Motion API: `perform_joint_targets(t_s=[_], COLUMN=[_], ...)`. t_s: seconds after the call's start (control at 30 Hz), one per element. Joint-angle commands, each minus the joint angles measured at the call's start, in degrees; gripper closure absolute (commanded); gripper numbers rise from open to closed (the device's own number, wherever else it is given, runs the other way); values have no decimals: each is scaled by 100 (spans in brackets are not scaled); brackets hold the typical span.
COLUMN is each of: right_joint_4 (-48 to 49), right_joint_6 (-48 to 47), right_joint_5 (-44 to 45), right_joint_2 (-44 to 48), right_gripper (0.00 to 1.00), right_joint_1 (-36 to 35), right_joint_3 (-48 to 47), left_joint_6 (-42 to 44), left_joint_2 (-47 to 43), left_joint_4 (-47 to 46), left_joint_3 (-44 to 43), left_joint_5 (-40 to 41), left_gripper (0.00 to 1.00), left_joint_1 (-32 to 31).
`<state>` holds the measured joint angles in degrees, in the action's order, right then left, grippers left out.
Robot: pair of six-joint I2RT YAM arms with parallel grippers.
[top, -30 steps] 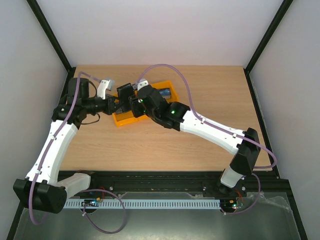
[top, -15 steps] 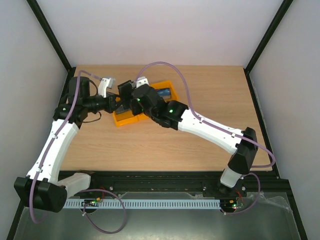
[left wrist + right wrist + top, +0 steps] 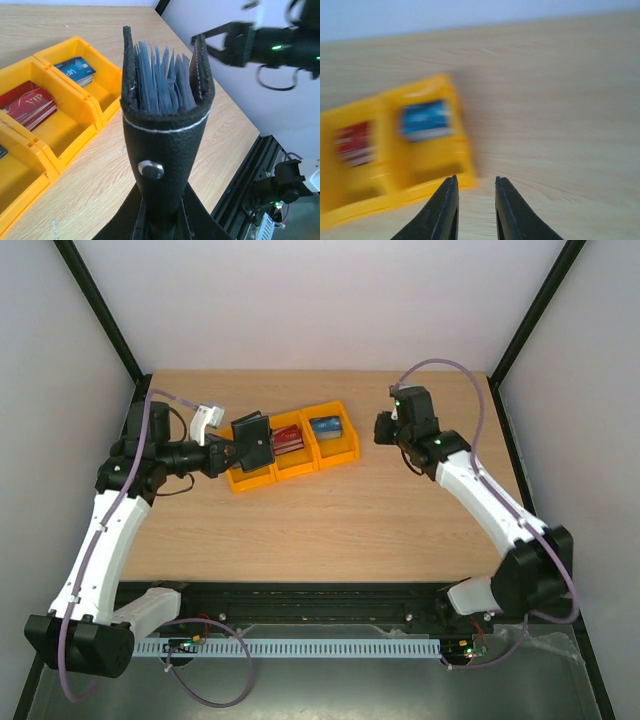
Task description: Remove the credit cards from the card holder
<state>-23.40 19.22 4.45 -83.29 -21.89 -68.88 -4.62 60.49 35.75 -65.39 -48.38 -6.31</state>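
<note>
My left gripper [image 3: 232, 448] is shut on the lower end of the black card holder [image 3: 253, 443] and holds it above the left end of the yellow bins. In the left wrist view the card holder [image 3: 165, 135] stands upright in my gripper [image 3: 162, 212], its top gaping open on blue-grey pockets [image 3: 161, 82]. Red credit cards [image 3: 288, 440] lie in the middle bin and blue credit cards [image 3: 325, 426] in the right bin. My right gripper [image 3: 381, 428] is open and empty, to the right of the bins; its view is blurred [image 3: 476, 200].
The row of three yellow bins [image 3: 340, 452] lies at the back middle of the wooden table. In the left wrist view a dark card [image 3: 2, 151] shows in the nearest bin. Black frame posts stand at the back corners.
My right arm has pulled away from the card holder and swung far to the right of the bins. The red and blue cards are now uncovered. My left gripper still holds the holder.
</note>
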Motion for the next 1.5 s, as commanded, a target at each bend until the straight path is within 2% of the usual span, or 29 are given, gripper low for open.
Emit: perform_joint_targets(t_s=[0.0,0.17,0.3,0.37,0.57,0.9,1.1,1.3,1.47], right_joint_4=[750,1289,2344,2771,2829,2419,2199,1554,1465], right_joint_6=[-553,-1109,-837,-759,-1119,-1582,-1690,-2277,-2289], right_joint_5=[-2547,-4831,-5909,-6151,-6344,-6294,-6225,-6130,-6441], right_joint_2=[787,1047,1198,1253,1179,1040,889,681,427], right_gripper=[76,61,57,58,57,58,57,42,40], right_joint_1=[-319,-1046,-1293,-1468,-1985,-2326,-2375,-2827,-3068], right_joint_3=[-149,-130,4,27,-215,-483,-814,-980,-1289], left_joint_6=[389,1241,2281,2736,3501,3435,3943,3798,3908], left_joint_2=[16,84,-9,-53,-354,-596,-634,-637,-693], left_joint_4=[241,981,1854,2316,3022,2951,3252,3104,3175], left_joint_3=[-78,-616,-1285,-1539,-1687,-1823,-1768,-1707,-1600], left_joint_5=[22,-137,-533,-673,-1082,-1656,-1779,-1915,-1910], left_gripper=[98,98,98,98,98,98,98,98,98], left_joint_1=[42,36,-55,-112,-172,-178,-187,-187,-187])
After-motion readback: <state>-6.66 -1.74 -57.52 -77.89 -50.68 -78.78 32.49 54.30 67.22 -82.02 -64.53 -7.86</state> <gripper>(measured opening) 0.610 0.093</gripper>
